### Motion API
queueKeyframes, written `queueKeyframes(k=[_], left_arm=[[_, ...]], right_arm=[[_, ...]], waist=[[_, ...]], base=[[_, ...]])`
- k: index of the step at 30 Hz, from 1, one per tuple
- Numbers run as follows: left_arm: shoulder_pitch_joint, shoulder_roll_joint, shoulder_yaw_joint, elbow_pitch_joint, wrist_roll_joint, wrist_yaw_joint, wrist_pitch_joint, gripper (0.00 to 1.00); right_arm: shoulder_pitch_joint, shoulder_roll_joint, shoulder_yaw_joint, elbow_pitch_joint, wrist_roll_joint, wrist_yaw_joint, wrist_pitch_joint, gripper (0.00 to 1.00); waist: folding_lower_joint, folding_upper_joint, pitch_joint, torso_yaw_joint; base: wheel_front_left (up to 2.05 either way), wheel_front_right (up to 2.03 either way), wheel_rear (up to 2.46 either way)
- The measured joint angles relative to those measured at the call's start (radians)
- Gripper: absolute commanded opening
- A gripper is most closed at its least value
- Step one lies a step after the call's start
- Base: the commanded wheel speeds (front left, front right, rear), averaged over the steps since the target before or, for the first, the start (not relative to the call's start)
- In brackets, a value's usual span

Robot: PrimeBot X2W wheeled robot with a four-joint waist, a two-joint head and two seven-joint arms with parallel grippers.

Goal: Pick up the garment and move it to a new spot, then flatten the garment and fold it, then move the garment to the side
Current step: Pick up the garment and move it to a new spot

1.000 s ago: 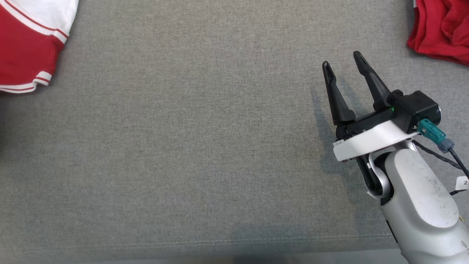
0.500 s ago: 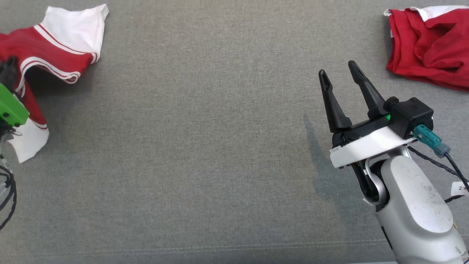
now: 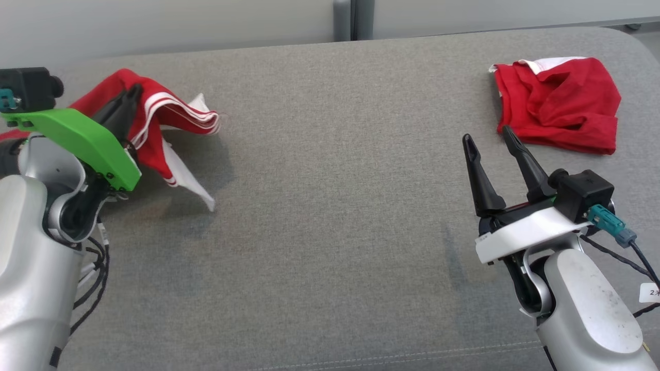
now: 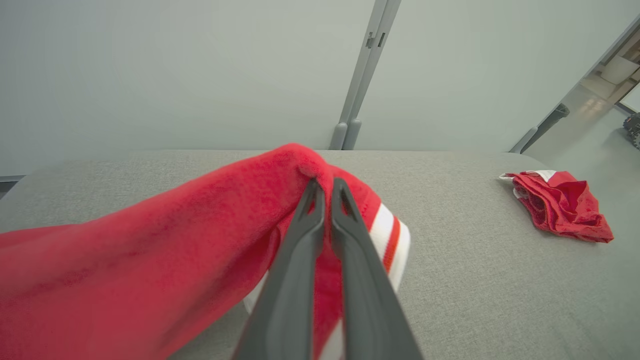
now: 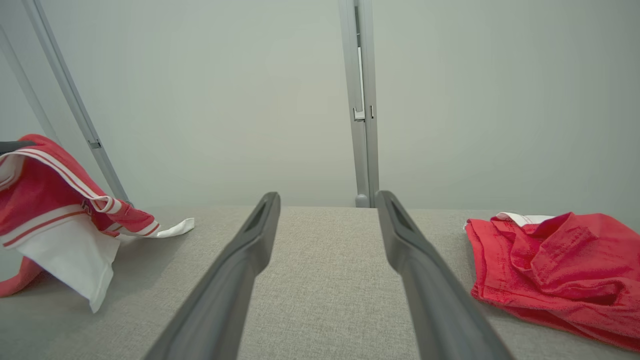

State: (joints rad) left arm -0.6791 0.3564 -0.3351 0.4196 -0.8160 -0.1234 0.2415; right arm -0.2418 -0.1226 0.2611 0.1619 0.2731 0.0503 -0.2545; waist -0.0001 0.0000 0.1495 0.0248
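A red garment with white stripes and white panels point(image 3: 165, 123) hangs lifted at the left of the grey surface, its lower white corner drooping toward the cloth top. My left gripper point(image 3: 131, 95) is shut on its red fabric; the left wrist view has the two fingers pressed together into the garment point(image 4: 200, 235) at the gripper tip point(image 4: 324, 187). My right gripper point(image 3: 487, 138) hovers open over the right side with nothing between its fingers point(image 5: 260, 220). From the right wrist view the garment point(image 5: 55, 200) hangs at the far left.
A second crumpled red garment point(image 3: 559, 105) lies at the back right, just beyond the right gripper, also in the wrist views point(image 4: 560, 205) point(image 5: 555, 265). The grey upholstered surface point(image 3: 330, 206) has a seam near its front edge. A pale wall with a grey post point(image 3: 343, 18) stands behind.
The head camera has tilted up, bringing the back wall into view. The left gripper, shut on the garment, has come in from the left edge and lifted it; the right arm has also risen and shifted a little.
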Motion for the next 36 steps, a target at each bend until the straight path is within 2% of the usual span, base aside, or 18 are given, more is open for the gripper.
queueKeyframes(k=[6,8,9,13,24,32,33,34,35,36], left_arm=[[0.036,-0.094,-0.012,-0.051,-0.061,0.0,-0.015,0.0],[0.049,-0.127,-0.045,-0.069,-0.061,0.0,-0.018,0.0],[0.06,-0.164,-0.065,-0.08,-0.064,0.0,-0.022,0.0],[0.066,-0.219,-0.095,-0.096,-0.068,0.0,-0.033,0.0],[0.056,-0.303,-0.134,-0.068,-0.046,0.002,-0.064,0.0],[0.017,-0.283,-0.157,0.058,0.002,0.011,-0.078,0.0],[0.016,-0.28,-0.156,0.07,0.002,0.011,-0.085,0.15],[0.013,-0.28,-0.155,0.083,0.001,0.011,-0.091,0.61],[0.007,-0.281,-0.153,0.095,0.0,0.011,-0.094,1.0],[-0.001,-0.282,-0.152,0.107,0.0,0.01,-0.1,1.0]], right_arm=[[0.026,-0.002,-0.004,-0.004,0.002,0.002,0.0,1.0],[0.027,-0.003,-0.009,-0.006,0.002,0.002,0.0,1.0],[0.028,-0.004,-0.013,-0.013,0.002,0.002,0.0,1.0],[0.028,-0.005,-0.014,-0.024,0.002,0.011,0.0,1.0],[0.036,0.006,-0.006,-0.051,0.001,0.013,0.0,1.0],[0.034,0.03,0.008,-0.067,0.001,0.022,0.0,1.0],[0.033,0.031,0.008,-0.068,0.001,0.023,0.0,1.0],[0.029,0.032,0.008,-0.068,0.001,0.023,0.0,1.0],[0.025,0.033,0.007,-0.068,0.001,0.023,0.0,1.0],[0.023,0.033,0.006,-0.068,0.001,0.023,0.0,1.0]], waist=[[0.0,0.0,-0.04,-0.051],[0.0,0.0,-0.046,-0.072],[0.0,0.0,-0.05,-0.092],[0.0,0.0,-0.053,-0.133],[0.0,0.0001,-0.017,-0.248],[0.0,0.0001,0.052,-0.317],[0.0,0.0,0.061,-0.325],[0.0,0.0,0.07,-0.332],[0.0,0.0,0.078,-0.338],[0.0,0.0,0.086,-0.344]], base=[[0.0,0.0,0.0],[0.0,0.0,0.0],[0.0,0.0,0.0],[0.0,0.0,0.0],[0.0,0.0,0.0],[0.0,0.0,0.0],[0.0,0.0,0.0],[0.0,0.0,0.0],[0.0,0.0,0.0],[0.0,0.0,0.0]])
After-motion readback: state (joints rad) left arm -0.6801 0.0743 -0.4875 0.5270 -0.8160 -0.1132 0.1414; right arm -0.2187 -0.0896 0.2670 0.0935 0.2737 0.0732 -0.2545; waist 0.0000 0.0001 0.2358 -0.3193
